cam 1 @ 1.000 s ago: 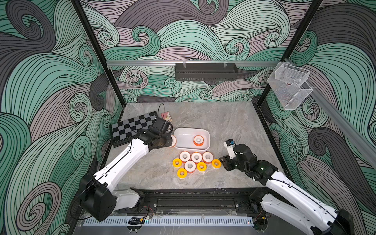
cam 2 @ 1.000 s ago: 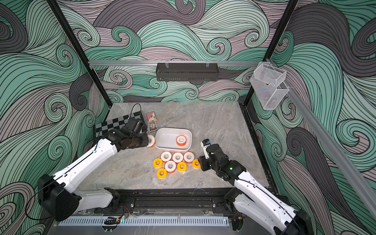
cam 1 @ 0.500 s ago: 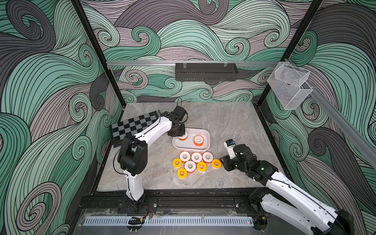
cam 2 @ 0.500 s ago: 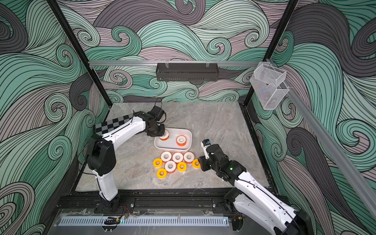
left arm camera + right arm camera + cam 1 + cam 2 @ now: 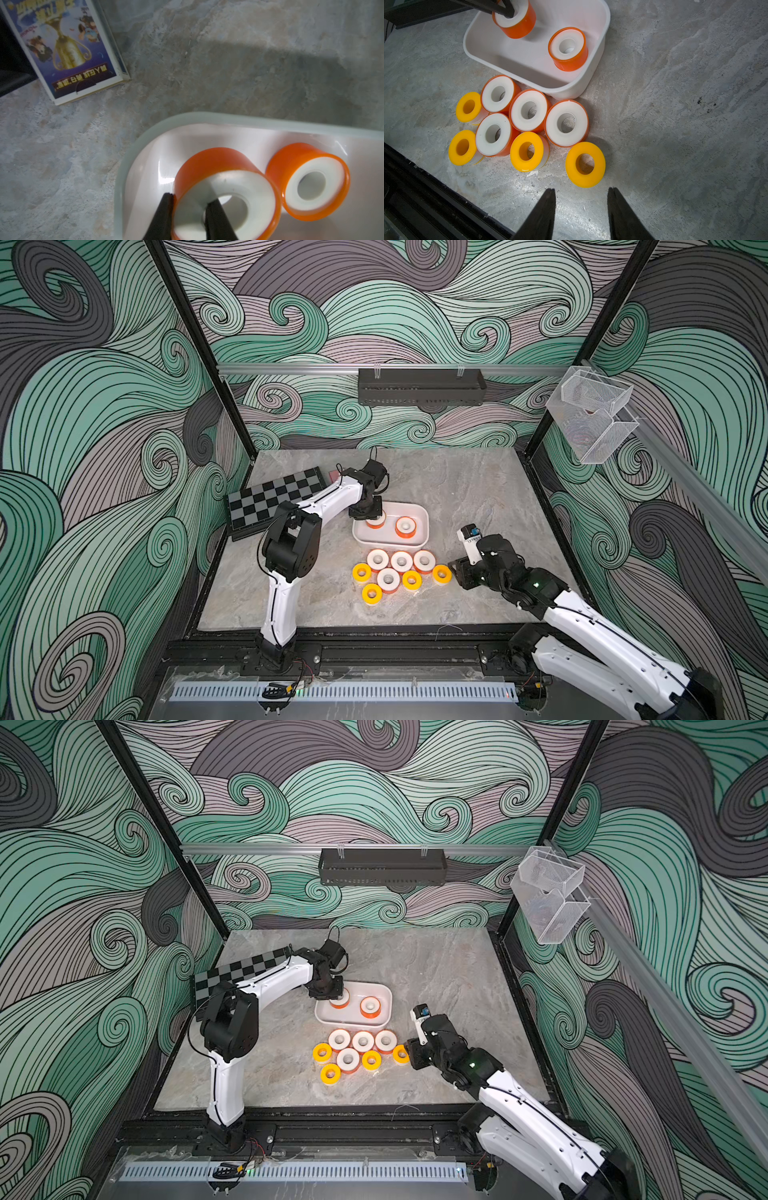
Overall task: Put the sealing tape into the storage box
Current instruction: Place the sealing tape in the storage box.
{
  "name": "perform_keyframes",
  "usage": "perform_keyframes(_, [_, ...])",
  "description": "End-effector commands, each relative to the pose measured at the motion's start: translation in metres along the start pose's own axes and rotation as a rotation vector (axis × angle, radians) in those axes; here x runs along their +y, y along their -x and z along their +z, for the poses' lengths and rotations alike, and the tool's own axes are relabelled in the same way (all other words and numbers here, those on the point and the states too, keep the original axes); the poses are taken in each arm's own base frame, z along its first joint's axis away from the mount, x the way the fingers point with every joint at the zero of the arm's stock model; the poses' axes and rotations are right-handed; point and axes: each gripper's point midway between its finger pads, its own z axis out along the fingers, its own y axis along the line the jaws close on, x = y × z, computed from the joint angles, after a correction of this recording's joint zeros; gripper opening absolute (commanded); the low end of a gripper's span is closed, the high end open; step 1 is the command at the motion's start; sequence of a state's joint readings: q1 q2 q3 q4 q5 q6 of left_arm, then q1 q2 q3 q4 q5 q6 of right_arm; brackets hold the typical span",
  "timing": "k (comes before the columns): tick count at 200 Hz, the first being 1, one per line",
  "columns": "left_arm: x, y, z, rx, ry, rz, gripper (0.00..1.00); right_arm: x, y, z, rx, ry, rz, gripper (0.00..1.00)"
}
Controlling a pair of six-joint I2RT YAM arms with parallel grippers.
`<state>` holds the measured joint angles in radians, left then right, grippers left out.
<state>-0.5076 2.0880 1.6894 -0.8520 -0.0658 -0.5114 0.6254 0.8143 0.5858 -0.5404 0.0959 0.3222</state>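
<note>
Over the storage box (image 5: 388,538), left claw (image 5: 189,198) newly arrived, clamping an orange roll (image 5: 218,162), right claw (image 5: 581,188) unmoved, agape.

Orange, yellow sealing tape (image 5: 570,62); white storage box (image 5: 564,91).

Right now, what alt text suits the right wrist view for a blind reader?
The open right gripper faces a small yellow ring-shaped tape roll at the edge of a cluster of eight rolls on a grey marble table. Beyond, a shallow white plastic tub holds one white-faced orange roll, while the left gripper grips a second orange roll over it.
</note>
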Motion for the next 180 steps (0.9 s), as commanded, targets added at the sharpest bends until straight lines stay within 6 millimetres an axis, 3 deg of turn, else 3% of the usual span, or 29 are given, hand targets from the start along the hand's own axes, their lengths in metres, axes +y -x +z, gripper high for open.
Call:
perform_keyframes(1, [-0.001,0.008,0.006,-0.019,0.026,0.007,0.22,0.001,-0.001,0.002,-0.007,0.001,0.003,0.45])
perform_keyframes(106, [0.007,0.015,0.03,0.002,0.052,0.0,0.29,0.001,-0.003,0.006,0.012,0.001,0.001,0.45])
perform_keyframes(145, [0.009,0.014,0.029,0.01,0.058,0.0,0.4,0.001,-0.002,0.006,0.009,-0.003,0.001,0.46])
perform_keyframes(180, [0.006,0.018,0.019,-0.008,0.04,-0.001,0.42,0.0,-0.003,0.007,0.017,-0.005,0.002,0.46])
